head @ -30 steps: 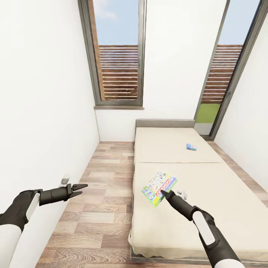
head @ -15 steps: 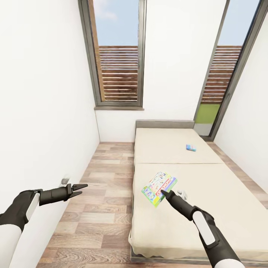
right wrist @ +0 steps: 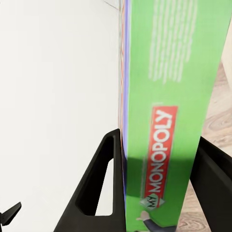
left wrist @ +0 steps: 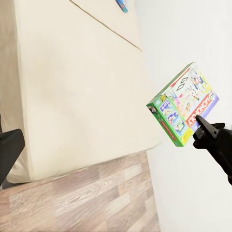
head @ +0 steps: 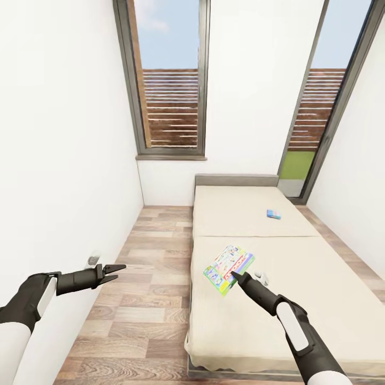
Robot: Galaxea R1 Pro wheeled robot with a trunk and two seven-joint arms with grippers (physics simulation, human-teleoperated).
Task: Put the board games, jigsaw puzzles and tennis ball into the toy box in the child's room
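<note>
Right pincer [head: 235,276] clamped on green-edged board game [head: 229,269] above bed [head: 321,299], one fingertip hidden behind it; left pincer [head: 118,270] parted, empty.

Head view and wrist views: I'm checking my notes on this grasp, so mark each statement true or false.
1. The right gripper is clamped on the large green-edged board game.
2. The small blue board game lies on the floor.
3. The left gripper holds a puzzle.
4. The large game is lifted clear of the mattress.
1. True: the right gripper has a finger on each side of the large board game.
2. False: the small blue board game lies on the bed, on the mattress part near the headboard.
3. False: the left gripper holds nothing and hangs over the wood floor.
4. True: in the left wrist view it hangs off the bed.
</note>
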